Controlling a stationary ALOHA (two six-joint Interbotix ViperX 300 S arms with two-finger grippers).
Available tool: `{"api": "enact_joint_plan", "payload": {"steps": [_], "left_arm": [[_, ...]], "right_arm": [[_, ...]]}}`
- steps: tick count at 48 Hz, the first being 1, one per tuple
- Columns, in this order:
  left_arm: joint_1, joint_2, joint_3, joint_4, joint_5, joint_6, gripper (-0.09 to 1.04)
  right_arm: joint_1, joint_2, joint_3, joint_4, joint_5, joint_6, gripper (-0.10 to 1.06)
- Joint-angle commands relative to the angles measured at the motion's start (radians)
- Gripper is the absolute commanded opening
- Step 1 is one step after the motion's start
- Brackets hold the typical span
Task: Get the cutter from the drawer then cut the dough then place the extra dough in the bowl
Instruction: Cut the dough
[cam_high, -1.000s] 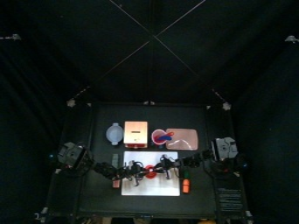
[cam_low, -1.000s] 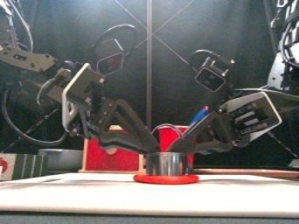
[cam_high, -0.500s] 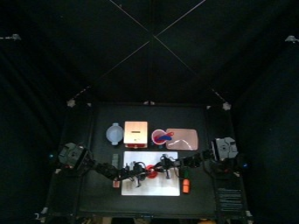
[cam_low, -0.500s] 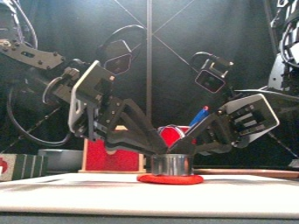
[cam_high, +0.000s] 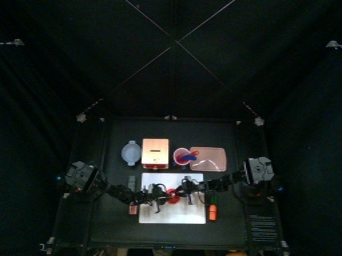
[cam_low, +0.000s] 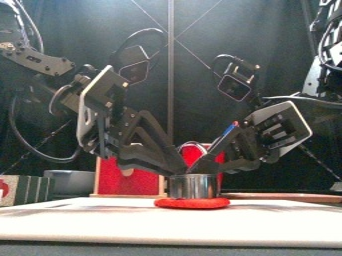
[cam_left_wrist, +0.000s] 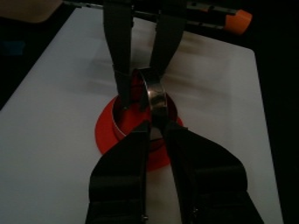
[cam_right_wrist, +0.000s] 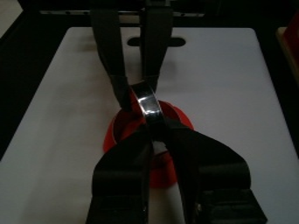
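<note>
**A:** How far along is it?

**B:** The first step looks done. The round metal cutter (cam_low: 195, 187) is out of the pale wooden box with the red drawer front (cam_low: 128, 176). It stands upright on the middle of the flat red dough disc (cam_low: 191, 203), which lies on the white cutting board (cam_low: 80, 214) at the front of the black counter (cam_high: 238, 135).

**A:** And the pincers?

**B:** Both grip the cutter. The left pincer (cam_left_wrist: 156, 109) is closed on the rim from one side, and the right pincer (cam_right_wrist: 149, 112) pinches the opposite side.

**A:** So is the cut made?

**B:** I'd judge the cutting is under way. A red margin shows all round the cutter's foot, flat on the board. Whether the metal has gone right through is hidden.

**A:** What's left?

**B:** Finishing the press, lifting the cutter away, then picking up the outer ring of dough. That ring goes to the blue-grey bowl with two small handles (cam_high: 130, 152), which sits at the back left, just beside the box and well apart from the board. As far as I can see, all the dough is on the board, so the last step is not yet begun.
</note>
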Motion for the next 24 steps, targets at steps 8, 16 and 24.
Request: {"api": "enact_joint_plan", "payload": {"steps": [8,16,24], "left_arm": [[0.040,-0.064,0.078,0.021,0.026,0.029,0.58],[0.048,-0.100,0.072,0.046,0.028,0.080,0.58],[0.049,-0.114,0.046,0.055,0.028,0.129,0.59]], "right_arm": [[0.051,-0.057,-0.018,0.029,0.040,0.002,0.58],[0.066,-0.064,-0.031,0.031,0.064,0.000,0.58],[0.069,-0.072,-0.032,0.031,0.072,-0.002,0.58]]}}
